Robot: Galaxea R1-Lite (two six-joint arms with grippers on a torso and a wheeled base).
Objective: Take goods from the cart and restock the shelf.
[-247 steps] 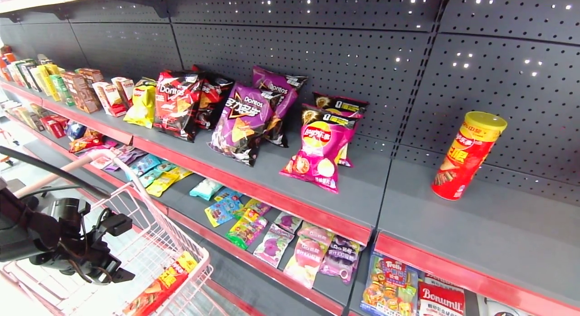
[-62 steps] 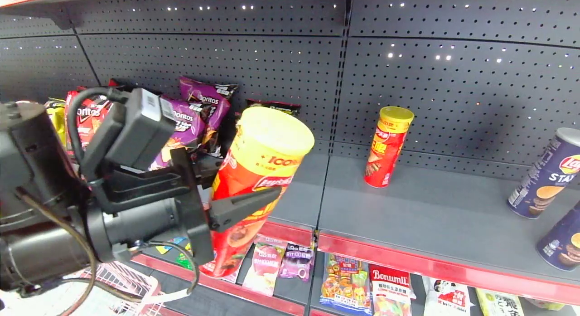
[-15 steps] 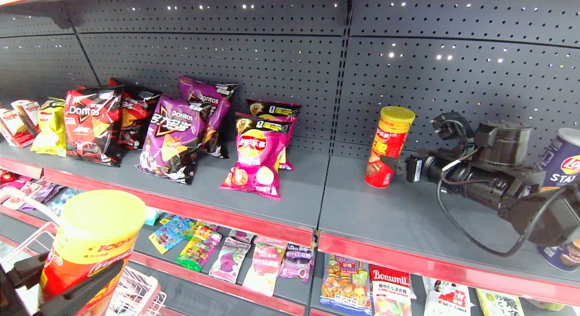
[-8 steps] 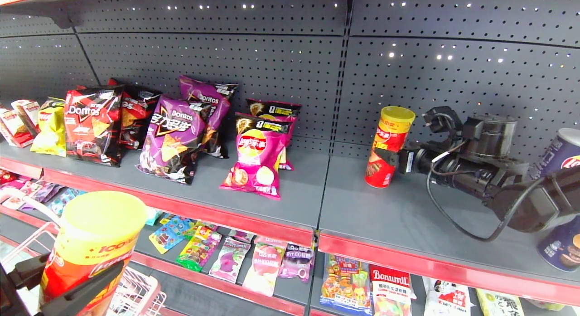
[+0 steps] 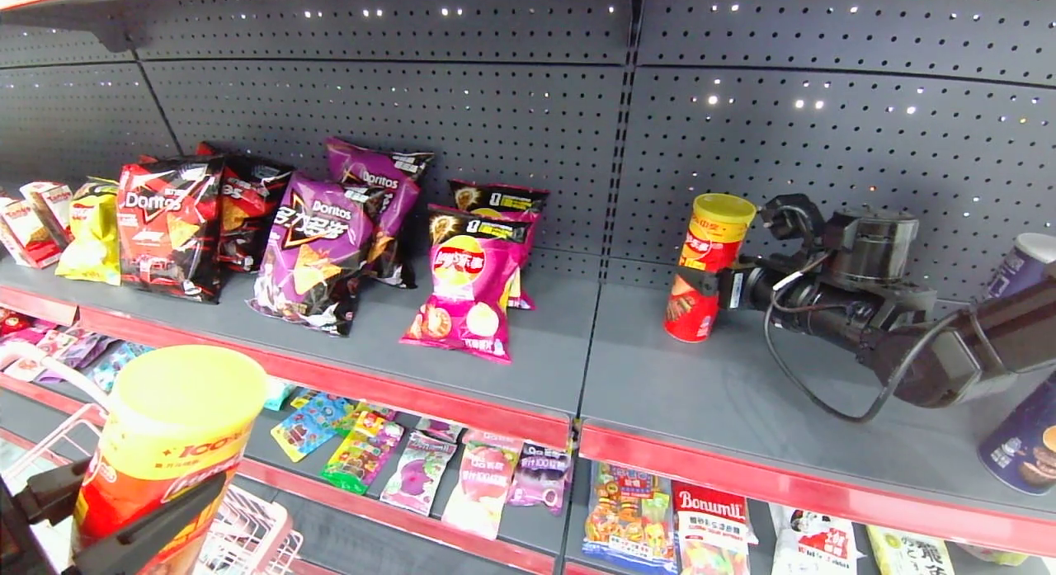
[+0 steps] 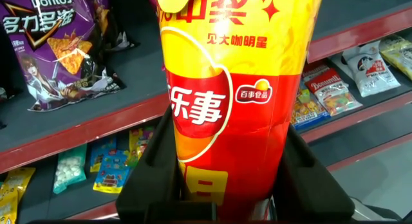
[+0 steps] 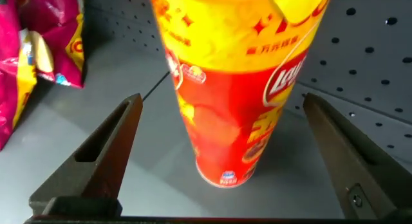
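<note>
1 can in left pincer; right pincer agape

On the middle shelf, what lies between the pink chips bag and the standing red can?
Nothing: between the pink chips bag and the red can the grey shelf is bare, crossed only by a panel joint. The head view shows it.

The chip canister stands on the shelf. The right gripper is just right of it, chip bags lie to its left, and a second canister sits in the left gripper farther left and nearer.
</note>
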